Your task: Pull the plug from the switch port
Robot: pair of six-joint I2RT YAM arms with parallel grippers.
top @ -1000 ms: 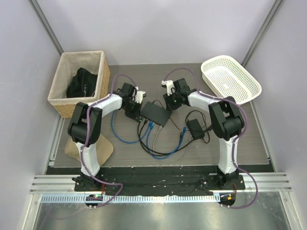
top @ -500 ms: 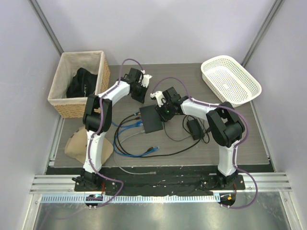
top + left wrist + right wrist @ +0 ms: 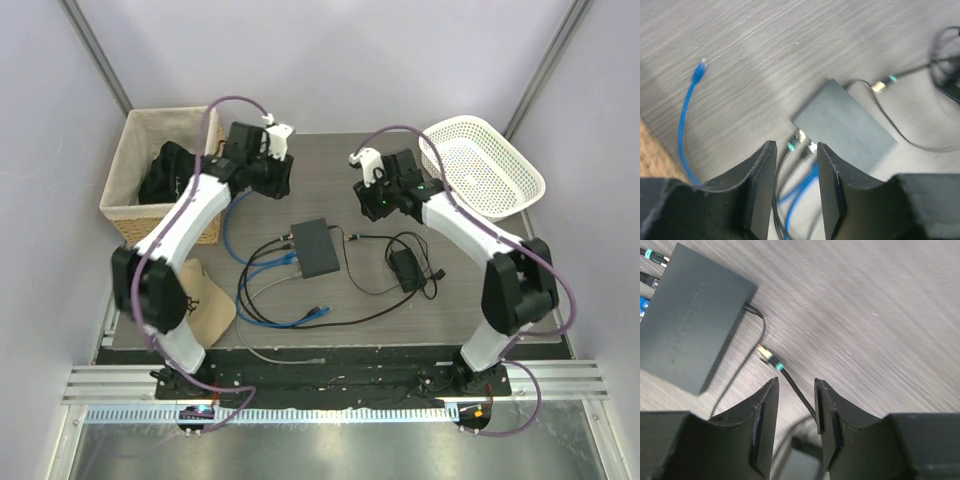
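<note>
We are holding the left claw [image 3: 795, 150] and the right claw [image 3: 796, 385] above the table [image 3: 765, 40], each slightly spread and pinching nothing. The switch [image 3: 845, 125] is lying just beyond the left claw's tips. Its switch port [image 3: 807, 141] edge is facing that gap, with plugs [image 3: 800, 134] seemingly seated there. We are judging it best to be lowering straight, pinching one plug by its body and drawing it along the port's axis, while the right claw is pinning the switch.

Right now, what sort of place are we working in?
Probably a lab test booth: plain panel walls close around the table, a network switch with loose cables laid out, and a wicker basket and white plastic basket alongside.
</note>
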